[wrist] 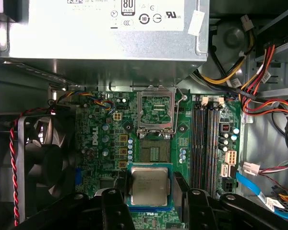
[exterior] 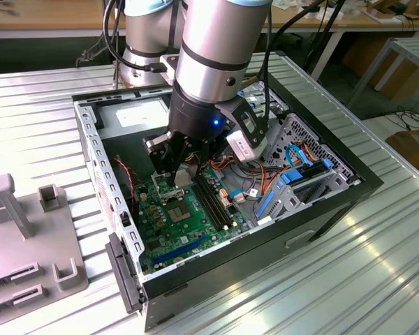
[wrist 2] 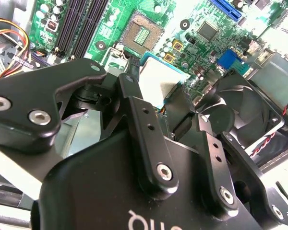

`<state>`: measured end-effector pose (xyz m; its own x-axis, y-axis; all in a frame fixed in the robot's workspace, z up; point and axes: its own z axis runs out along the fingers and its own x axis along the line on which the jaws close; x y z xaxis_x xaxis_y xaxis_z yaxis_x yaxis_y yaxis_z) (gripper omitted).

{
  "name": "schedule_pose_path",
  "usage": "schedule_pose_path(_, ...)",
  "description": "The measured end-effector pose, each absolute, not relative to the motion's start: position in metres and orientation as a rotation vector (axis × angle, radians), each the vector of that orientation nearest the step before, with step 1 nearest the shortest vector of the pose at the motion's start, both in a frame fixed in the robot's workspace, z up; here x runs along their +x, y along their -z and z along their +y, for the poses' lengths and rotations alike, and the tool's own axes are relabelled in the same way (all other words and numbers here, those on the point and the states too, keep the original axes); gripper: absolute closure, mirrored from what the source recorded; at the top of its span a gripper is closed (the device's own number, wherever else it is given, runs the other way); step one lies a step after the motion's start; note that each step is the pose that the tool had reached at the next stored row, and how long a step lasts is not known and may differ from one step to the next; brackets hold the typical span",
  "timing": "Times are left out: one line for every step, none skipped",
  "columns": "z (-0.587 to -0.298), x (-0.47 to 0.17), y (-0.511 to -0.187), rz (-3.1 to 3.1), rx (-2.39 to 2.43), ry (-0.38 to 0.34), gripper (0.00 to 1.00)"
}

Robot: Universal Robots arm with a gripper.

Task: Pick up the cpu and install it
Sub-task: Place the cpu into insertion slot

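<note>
1. Ribbed metal table (exterior: 377, 265) carries the open case (exterior: 335, 202), and your arm reaches down inside it. The claw (wrist: 149, 190) is pinching the cpu (wrist: 149, 182) by two opposite edges. It hangs over the green motherboard (wrist: 101, 139), just beside the open socket (wrist: 156, 152) and not seated in it.
2. Your biggest risk, as I judge it, is misalignment. If the chip comes down shifted or turned the wrong way, the socket contacts could bend.
3. The fingers (wrist: 119, 191) grip only thin edges. A small slip could tilt the cpu, so that one corner lands first or it drops onto the board.
4. The raised retention frame (wrist: 157, 112) stands at the socket's side nearest the power supply (wrist: 101, 43). A claw drifting that way could knock it.
5. Memory slots (wrist: 206, 139) run close along one side of the socket, leaving your finger little room there.
6. The red-and-black wire (wrist: 12, 158) by the fan (wrist: 43, 158) looks well apart, so I think a snag is unlikely.
</note>
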<state>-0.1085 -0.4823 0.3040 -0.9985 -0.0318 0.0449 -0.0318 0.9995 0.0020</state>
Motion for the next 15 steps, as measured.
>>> schedule_pose_path(-0.4823, -0.1085, -0.3040, -3.096, 0.049, 0.002, 0.53)
schedule_pose_path(-0.4823, -0.1085, -0.3039, -3.096, 0.049, 0.002, 0.53)
schedule_pose_path(-0.4823, -0.1085, -0.3038, -3.096, 0.049, 0.002, 0.53)
schedule_pose_path(-0.4822, -0.1085, -0.3035, -3.096, 0.049, 0.002, 0.53)
schedule_pose_path(-0.4822, -0.1084, -0.3033, -3.096, 0.049, 0.002, 0.53)
schedule_pose_path(-0.4823, -0.1079, -0.3029, -3.096, 0.049, 0.002, 0.53)
schedule_pose_path(-0.4823, -0.1074, -0.3027, -3.096, 0.050, 0.002, 0.53)
schedule_pose_path(-0.4822, -0.1064, -0.3021, -3.096, 0.049, 0.002, 0.53)
schedule_pose_path(-0.4823, -0.1053, -0.3014, -3.096, 0.049, 0.002, 0.53)
schedule_pose_path(-0.4823, -0.1040, -0.3005, -3.096, 0.049, 0.002, 0.53)
schedule_pose_path(-0.4823, -0.1031, -0.2994, -3.096, 0.049, 0.002, 0.53)
schedule_pose_path(-0.4822, -0.1029, -0.2986, -3.096, 0.049, 0.002, 0.53)
schedule_pose_path(-0.4822, -0.1029, -0.2980, -3.096, 0.049, 0.002, 0.53)
schedule_pose_path(-0.4823, -0.1028, -0.2967, -3.096, 0.049, 0.002, 0.53)
schedule_pose_path(-0.4823, -0.1028, -0.2950, -3.096, 0.049, 0.002, 0.53)
